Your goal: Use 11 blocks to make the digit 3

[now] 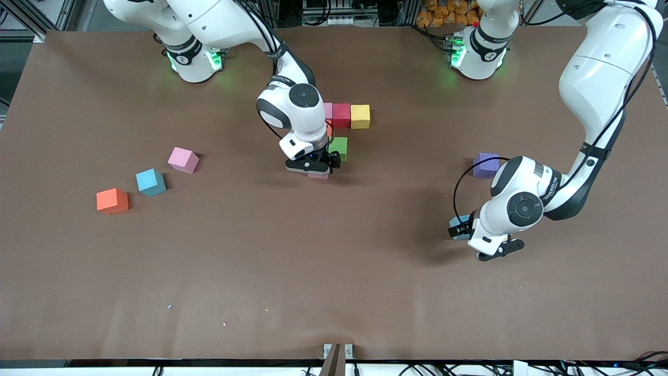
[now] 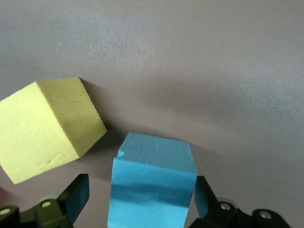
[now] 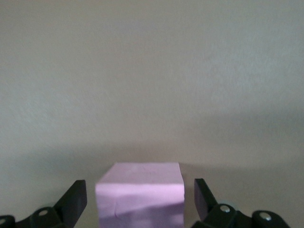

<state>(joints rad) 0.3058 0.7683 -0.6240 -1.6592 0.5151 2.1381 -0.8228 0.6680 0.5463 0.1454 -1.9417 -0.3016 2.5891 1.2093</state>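
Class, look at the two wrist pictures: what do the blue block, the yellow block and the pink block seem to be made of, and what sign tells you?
Blue block: likely foam, matte; pebbled grain, a faint crease, a nicked corner.
Yellow block: the same foam look; fine pitted texture, small dents, no shine.
Pink block: probably foam too; dull surface, soft edges, though its grain is fainter.

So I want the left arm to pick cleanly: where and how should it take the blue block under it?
Grip the blue block across its two flat side faces, coming straight down from above. The left end effector already straddles it, open. Mind the yellow block beside it, lying at an angle with a corner close by.
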